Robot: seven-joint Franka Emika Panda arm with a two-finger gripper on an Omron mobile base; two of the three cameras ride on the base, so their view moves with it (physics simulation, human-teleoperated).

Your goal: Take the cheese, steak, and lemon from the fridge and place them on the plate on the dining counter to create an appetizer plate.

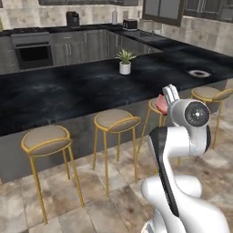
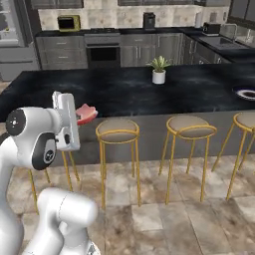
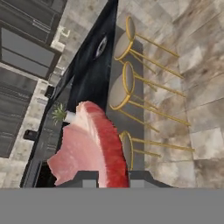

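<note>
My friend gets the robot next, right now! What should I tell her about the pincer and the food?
Pincer: shut on the steak, carried in the air on the stool side of the dining counter.
Plate: on the dining counter, far toward its right end, past the potted plant. I can't make out any food on it from here.
Done: steak picked up.
Left: bring the steak over to the plate and set it down. Cheese and lemon aren't in sight here, so check whether they still need fetching from the fridge.
</note>
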